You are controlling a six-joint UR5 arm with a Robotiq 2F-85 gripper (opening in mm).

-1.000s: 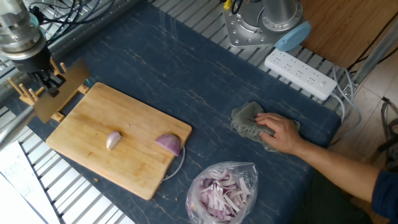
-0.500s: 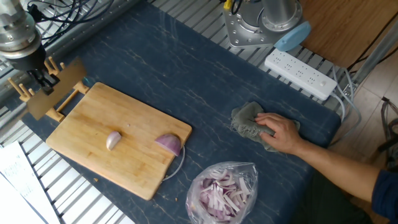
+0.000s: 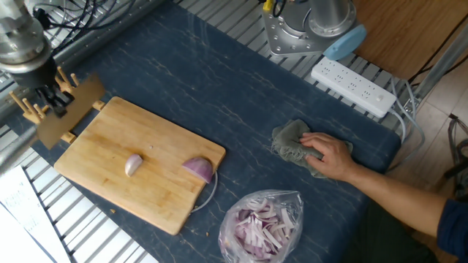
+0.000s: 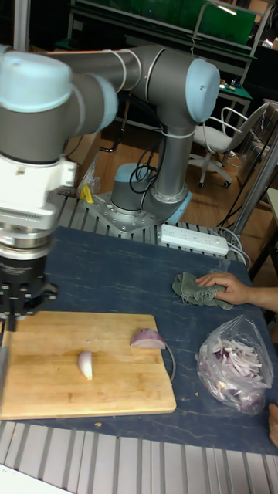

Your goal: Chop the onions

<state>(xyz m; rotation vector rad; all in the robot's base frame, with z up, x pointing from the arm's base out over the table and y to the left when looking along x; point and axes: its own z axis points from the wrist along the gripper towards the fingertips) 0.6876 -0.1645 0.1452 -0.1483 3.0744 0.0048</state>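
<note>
Fixed view: gripper [image 3: 50, 98] at cutting board [image 3: 110, 139] left end, jaw state unclear; pale wedge [image 3: 133, 165] and purple half-dome [image 3: 198, 169] apart on board. Tall fixed view: gripper [image 4: 19, 305] above board corner; hand [image 4: 226, 288] on cloth [image 4: 189, 289]

Blue mat [image 3: 219, 95] bears cutting board [image 3: 110, 139], bag [image 3: 263, 223], probably rag [image 3: 291, 142].

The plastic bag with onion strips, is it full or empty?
Full. The clear plastic bag bulges with a heap of pink-white onion strips.
</note>
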